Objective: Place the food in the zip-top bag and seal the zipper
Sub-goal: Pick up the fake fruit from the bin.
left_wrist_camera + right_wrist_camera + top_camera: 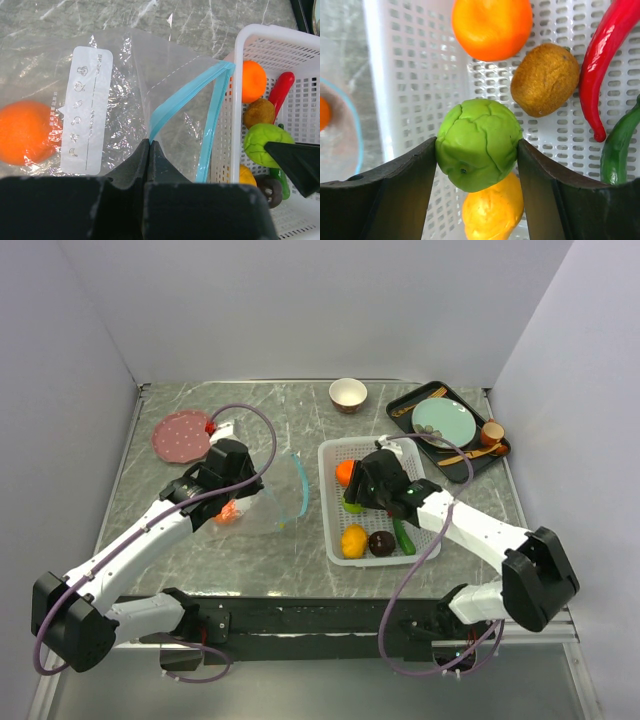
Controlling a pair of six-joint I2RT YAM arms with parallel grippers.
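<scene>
The clear zip-top bag [268, 502] lies left of the white mesh basket [327, 502], its mouth held open. My left gripper [149, 145] is shut on the teal zipper [187, 92] at the mouth edge. One orange [25, 132] sits inside the bag beside the white label [87, 107]. My right gripper [477, 145] is shut on the green apple [479, 144], holding it over the basket above the yellow fruit [492, 212]. The basket also holds an orange [492, 25], a kiwi [545, 80], a red chili [605, 60], a green pepper [620, 145] and a dark round fruit [381, 543].
A pink plate [181, 435] lies at the back left and a small bowl [348, 393] at the back centre. A black tray [400, 405] at the back right holds a teal plate [445, 420], wooden spoons and a brown cup [491, 432].
</scene>
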